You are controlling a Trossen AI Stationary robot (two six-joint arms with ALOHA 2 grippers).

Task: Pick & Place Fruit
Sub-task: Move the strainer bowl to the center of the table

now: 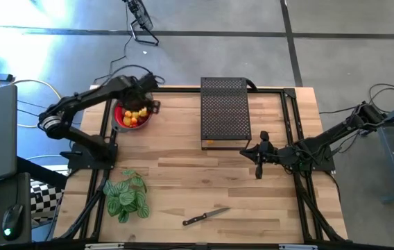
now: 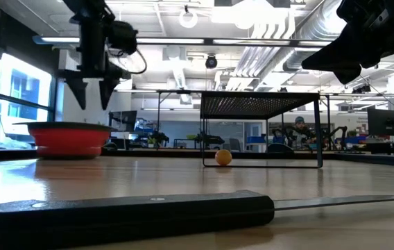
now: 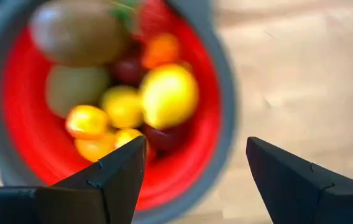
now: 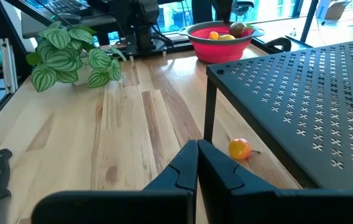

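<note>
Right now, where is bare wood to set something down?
Bare: between plant and black mesh rack, and the strip between knife and right gripper. Crowded: red bowl full of fruit under the left gripper; orange fruit beneath the rack.

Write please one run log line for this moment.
left claw: open, empty, above red bowl | fruit: in bowl | orange fruit: under black rack | right claw: shut, waiting beside rack
</note>
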